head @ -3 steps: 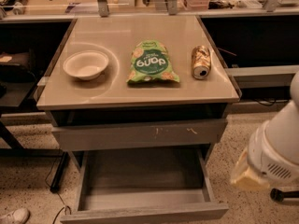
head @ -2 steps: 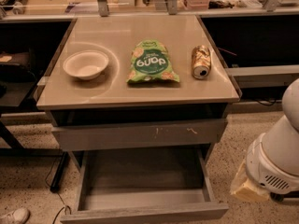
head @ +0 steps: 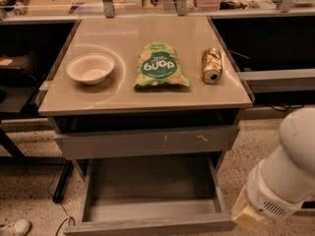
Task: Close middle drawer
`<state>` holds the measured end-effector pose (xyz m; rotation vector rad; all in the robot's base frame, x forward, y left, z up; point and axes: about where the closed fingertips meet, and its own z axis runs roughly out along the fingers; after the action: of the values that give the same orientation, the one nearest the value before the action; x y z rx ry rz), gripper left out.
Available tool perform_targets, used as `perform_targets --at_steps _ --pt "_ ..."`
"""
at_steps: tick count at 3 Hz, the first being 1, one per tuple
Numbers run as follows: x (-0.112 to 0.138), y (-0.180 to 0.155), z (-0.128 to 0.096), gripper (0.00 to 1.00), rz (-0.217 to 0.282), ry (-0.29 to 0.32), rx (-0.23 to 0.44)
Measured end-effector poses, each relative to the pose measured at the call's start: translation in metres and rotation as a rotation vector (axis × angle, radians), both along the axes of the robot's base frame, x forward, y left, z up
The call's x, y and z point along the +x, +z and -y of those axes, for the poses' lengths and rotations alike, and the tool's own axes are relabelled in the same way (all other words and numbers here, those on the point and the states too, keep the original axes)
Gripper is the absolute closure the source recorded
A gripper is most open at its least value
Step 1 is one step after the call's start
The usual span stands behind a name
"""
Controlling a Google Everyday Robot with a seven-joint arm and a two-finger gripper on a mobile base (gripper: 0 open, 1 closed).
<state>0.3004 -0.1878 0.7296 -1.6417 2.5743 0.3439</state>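
Observation:
The middle drawer (head: 151, 191) is pulled far out below the tabletop. Its grey inner box looks empty and its plain front (head: 147, 225) is at the bottom edge of the camera view. Above it is the taller grey front with pale scratch marks (head: 147, 141), sticking out slightly. The lowest front is hidden under the open drawer. My white arm (head: 283, 181) is at the lower right, beside the drawer's right front corner and apart from it. My gripper's pale tip is in view at the arm's end.
On the tabletop (head: 123, 97) lie a white bowl (head: 90, 68), a green snack bag (head: 160, 65) and a can on its side (head: 211, 65). Dark shelving stands on both sides. Cables and a white shoe (head: 15, 227) are on the speckled floor at the lower left.
My arm has sunk a little lower at the right edge. The middle drawer has stayed open at the same place.

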Motion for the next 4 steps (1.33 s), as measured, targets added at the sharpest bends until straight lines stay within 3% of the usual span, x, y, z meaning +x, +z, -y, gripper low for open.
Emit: perform_targets --at_steps 1,2,3,4 --pt "-0.014 -0.092 -0.027 1.00 -0.097 -0.002 0.060" --pt "-0.011 -0.175 -0.049 1.00 -0.147 -0.015 0.117" --pt "-0.011 -0.175 -0.049 1.00 -0.147 -0.015 0.118" --pt "-0.011 -0.202 -0.061 1.00 -0.166 -0.038 0.162"
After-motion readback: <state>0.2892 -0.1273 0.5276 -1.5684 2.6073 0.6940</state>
